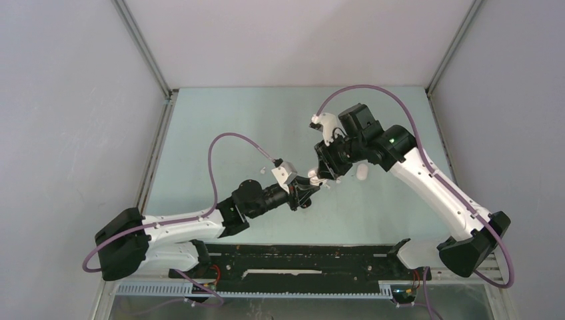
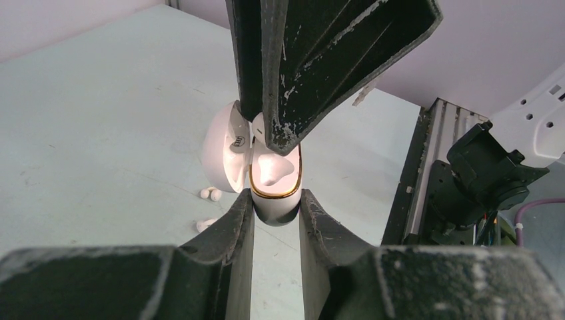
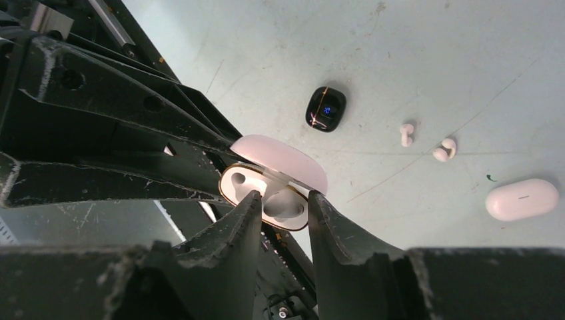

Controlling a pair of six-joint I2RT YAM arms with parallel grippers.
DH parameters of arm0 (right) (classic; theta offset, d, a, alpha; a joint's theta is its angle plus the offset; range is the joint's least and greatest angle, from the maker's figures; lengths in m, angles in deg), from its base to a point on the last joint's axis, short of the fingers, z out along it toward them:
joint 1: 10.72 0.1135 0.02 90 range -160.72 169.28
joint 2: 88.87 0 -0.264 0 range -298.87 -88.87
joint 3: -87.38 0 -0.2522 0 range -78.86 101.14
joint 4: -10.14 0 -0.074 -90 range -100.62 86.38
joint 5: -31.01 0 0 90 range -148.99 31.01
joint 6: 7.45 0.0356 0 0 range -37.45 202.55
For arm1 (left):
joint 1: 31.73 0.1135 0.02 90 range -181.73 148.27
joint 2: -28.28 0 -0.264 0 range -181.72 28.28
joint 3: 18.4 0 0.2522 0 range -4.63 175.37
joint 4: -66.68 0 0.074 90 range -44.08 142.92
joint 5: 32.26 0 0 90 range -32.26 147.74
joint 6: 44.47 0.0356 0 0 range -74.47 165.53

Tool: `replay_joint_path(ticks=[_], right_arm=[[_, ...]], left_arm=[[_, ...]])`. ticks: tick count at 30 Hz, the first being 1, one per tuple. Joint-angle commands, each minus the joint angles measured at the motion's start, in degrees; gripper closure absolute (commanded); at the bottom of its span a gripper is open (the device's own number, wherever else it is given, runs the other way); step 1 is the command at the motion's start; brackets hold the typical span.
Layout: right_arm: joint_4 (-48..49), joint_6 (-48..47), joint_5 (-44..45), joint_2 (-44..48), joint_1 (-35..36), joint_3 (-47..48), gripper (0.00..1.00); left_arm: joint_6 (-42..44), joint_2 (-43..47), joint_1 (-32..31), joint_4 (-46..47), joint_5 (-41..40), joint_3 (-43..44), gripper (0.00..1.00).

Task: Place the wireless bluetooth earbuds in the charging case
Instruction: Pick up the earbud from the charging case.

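L grip [image 2: 276, 200]: I see it pinching case [image 2: 274, 212], lid open | R grip [image 3: 283, 199]: fingers part-spread astride earbud [image 3: 283, 208] at case mouth, can't tell if gripped | three loose earbuds [image 3: 406, 133] on table [image 3: 400, 53]

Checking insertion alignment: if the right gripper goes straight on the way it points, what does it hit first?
The open white charging case clamped in the left gripper; its gold-rimmed pocket lies right past the right gripper's fingertips, with a white earbud between them. Remaining gap unclear.
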Motion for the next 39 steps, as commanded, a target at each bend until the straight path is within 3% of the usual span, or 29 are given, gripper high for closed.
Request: replay_joint_path(ticks=[1, 9, 16, 26, 32, 39], right_arm=[[0.8, -1.4, 1.5, 1.2, 0.3, -0.8, 0.65], [1.3, -3.0, 2.2, 1.4, 0.3, -1.1, 0.73], [0.6, -4.1, 1.8, 3.2, 0.3, 1.3, 0.9], [-0.7, -8.7, -3.8, 6.8, -0.5, 3.4, 0.99], [-3.7, -20.1, -15.7, 8.7, -0.6, 4.0, 1.0], [-10.8, -41.1, -29.5, 10.8, 0.7, 3.2, 1.0]], left_arm=[[-0.8, 0.0, 0.2, 4.2, -0.1, 2.0, 1.0], [-1.2, 0.3, 0.2, 4.3, -0.2, 1.7, 1.0], [-1.6, -0.4, 0.2, 4.4, -0.2, 1.3, 1.0], [-2.2, -1.8, 0.2, 5.1, 0.7, 0.6, 1.0], [0.2, -0.9, 0.4, 6.2, 5.8, -1.2, 1.0], [3.6, 0.9, 0.5, 5.3, 17.2, -1.8, 1.0]])
